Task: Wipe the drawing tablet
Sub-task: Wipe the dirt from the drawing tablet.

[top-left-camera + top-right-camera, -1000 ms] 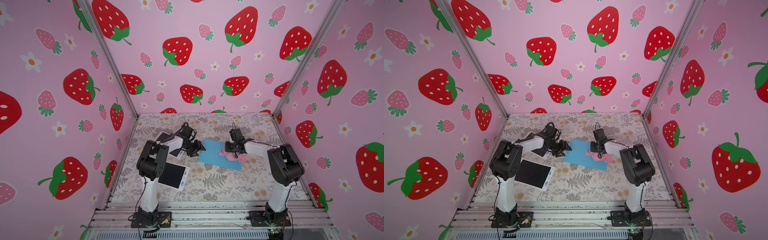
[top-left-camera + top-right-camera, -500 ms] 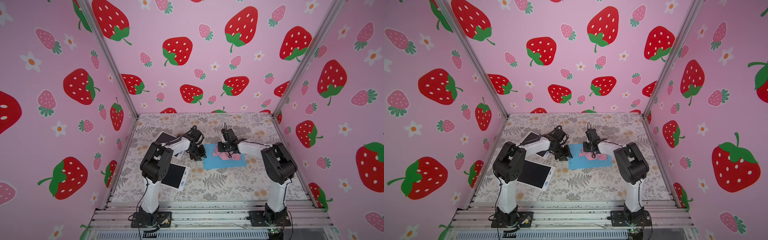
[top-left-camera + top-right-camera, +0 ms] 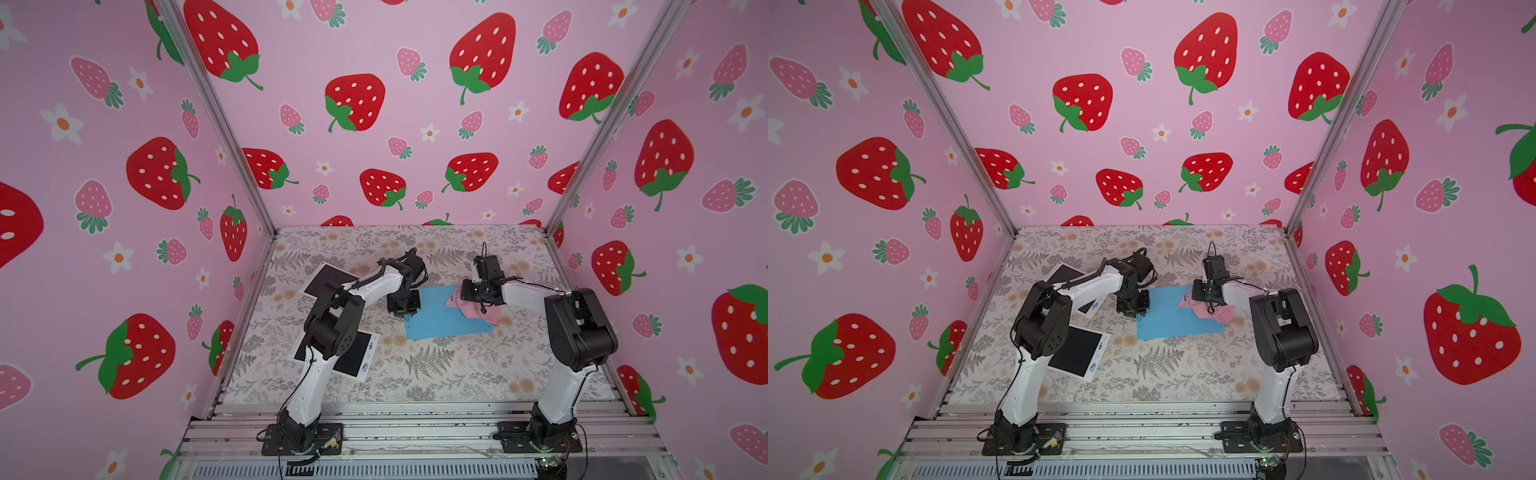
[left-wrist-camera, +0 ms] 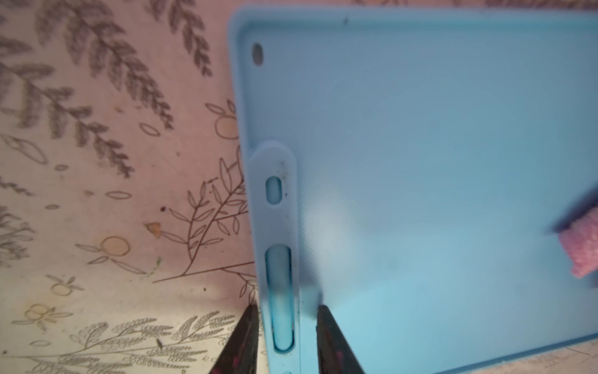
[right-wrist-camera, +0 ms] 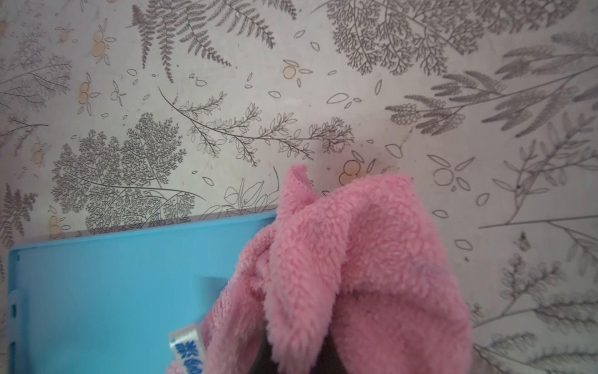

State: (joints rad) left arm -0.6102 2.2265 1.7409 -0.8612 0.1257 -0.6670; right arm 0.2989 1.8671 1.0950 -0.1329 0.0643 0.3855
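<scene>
The blue drawing tablet (image 3: 444, 322) (image 3: 1173, 322) lies flat on the floral table. My left gripper (image 3: 405, 309) (image 3: 1133, 308) points down at its left edge. In the left wrist view its jaws (image 4: 286, 307) stand narrow astride the tablet's (image 4: 420, 145) edge strip with the pen slot. One finger is outside the edge and the other is on the blue face. My right gripper (image 3: 471, 291) (image 3: 1201, 293) is shut on a pink fluffy cloth (image 3: 476, 308) (image 3: 1210, 311) (image 5: 356, 259). The cloth drapes over the tablet's (image 5: 113, 291) far right corner and hides the right fingers.
Two white-framed black tablets lie at the left: one near the back (image 3: 328, 280) (image 3: 1065, 274), one nearer the front (image 3: 353, 353) (image 3: 1077, 351), both partly under the left arm. Pink strawberry walls close in three sides. An aluminium rail runs along the front.
The left gripper has moved onto the tablet's left edge and its jaws have narrowed around it. The right gripper swept the cloth left over the tablet, then back toward the right corner.
</scene>
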